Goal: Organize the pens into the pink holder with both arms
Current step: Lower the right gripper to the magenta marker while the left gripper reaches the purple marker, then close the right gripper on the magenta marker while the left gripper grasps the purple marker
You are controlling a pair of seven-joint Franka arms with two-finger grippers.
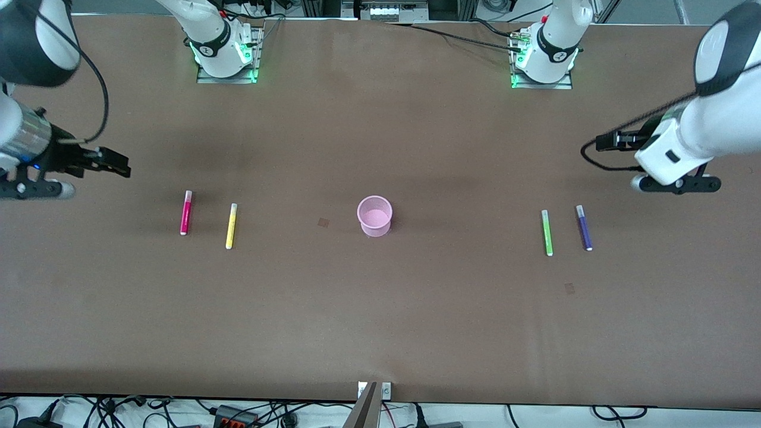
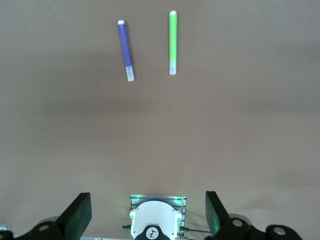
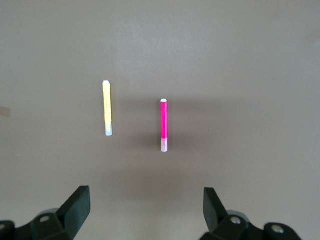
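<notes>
With all four pens flat on the counter (image 1: 380, 321) either side of the pink holder (image 1: 374, 215), magenta pen (image 1: 186, 213) and yellow pen (image 1: 231, 226) toward the right arm's end, green pen (image 1: 547, 232) and purple pen (image 1: 584, 227) toward the left arm's, and both the left gripper (image 2: 148, 212) and right gripper (image 3: 146, 207) hovering jaws apart, I'd worry each close pair gets nudged during a grab, or the light cup tips.

No readable text, label, brand name or number appeared in any of the views. The only sign was a small round white emblem with a dark mark on the black band of each arm's base: the right arm's base (image 1: 205, 50) and the left arm's base (image 1: 560, 56). Its mark could not be made out as letters.
</notes>
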